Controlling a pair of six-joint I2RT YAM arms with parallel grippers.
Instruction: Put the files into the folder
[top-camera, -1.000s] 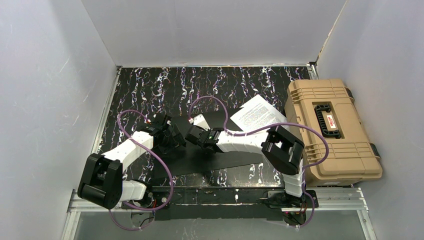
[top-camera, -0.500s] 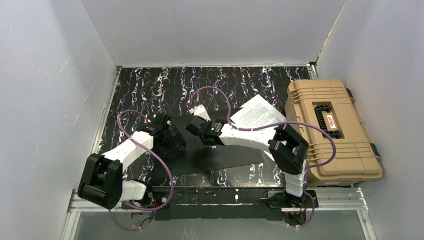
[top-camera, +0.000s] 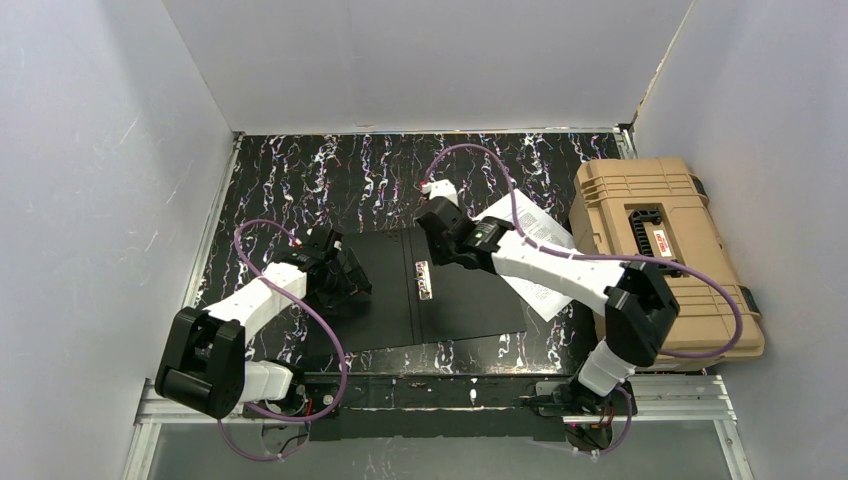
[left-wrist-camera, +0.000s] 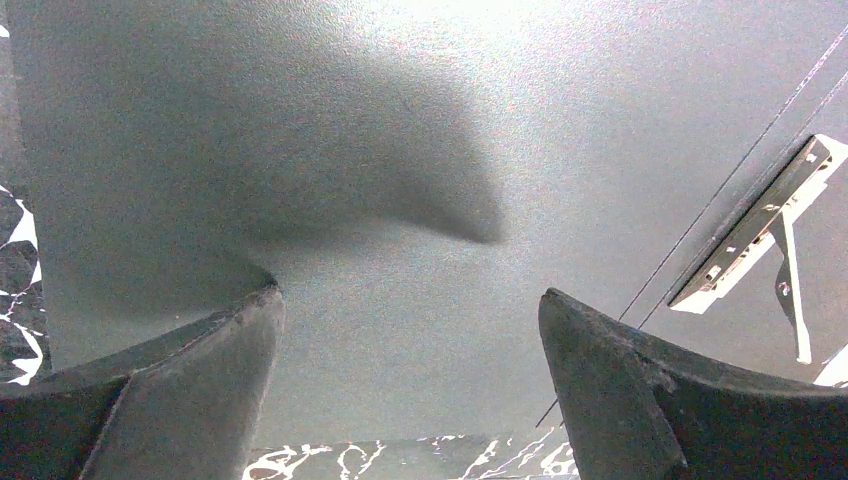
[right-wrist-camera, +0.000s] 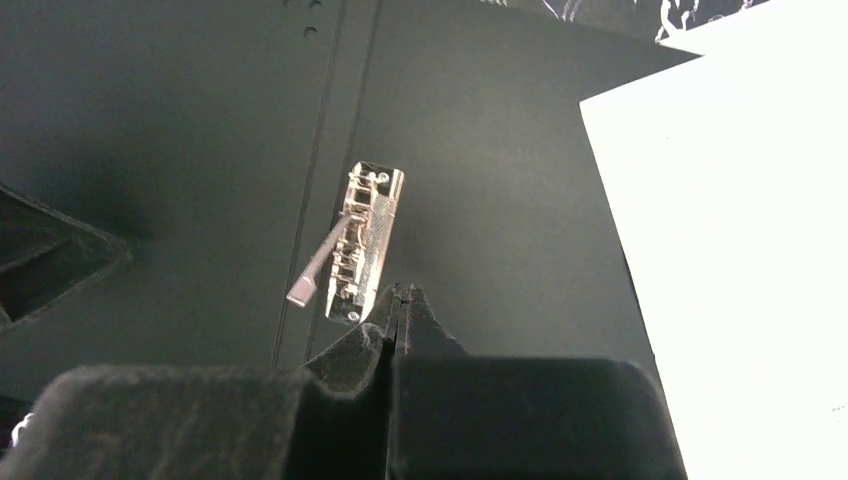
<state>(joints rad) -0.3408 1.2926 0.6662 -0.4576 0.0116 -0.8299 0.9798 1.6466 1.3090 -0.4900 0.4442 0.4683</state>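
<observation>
The folder (top-camera: 465, 300) lies open and flat, black inside up, its metal clip (top-camera: 424, 278) at the spine. The files (top-camera: 522, 216), white printed sheets, lie by its right edge, partly under my right arm. My left gripper (top-camera: 352, 282) is open and low over the folder's left half (left-wrist-camera: 400, 120), jaws wide, nothing between them (left-wrist-camera: 410, 300); the clip (left-wrist-camera: 760, 225) shows at the right. My right gripper (top-camera: 441, 214) is shut and empty above the folder's far edge. In the right wrist view the shut tips (right-wrist-camera: 400, 292) hang at the clip's lower end, with the files (right-wrist-camera: 740, 250) at the right.
A bulky tan plastic case (top-camera: 660, 255) with a black handle stands along the right wall, close to the files. White walls close in the left, back and right. The black marbled table top (top-camera: 320, 175) shows beyond the folder.
My right arm has swung from across the folder's middle up and toward its far edge, which uncovered the clip and the right half. The left gripper has stayed put.
</observation>
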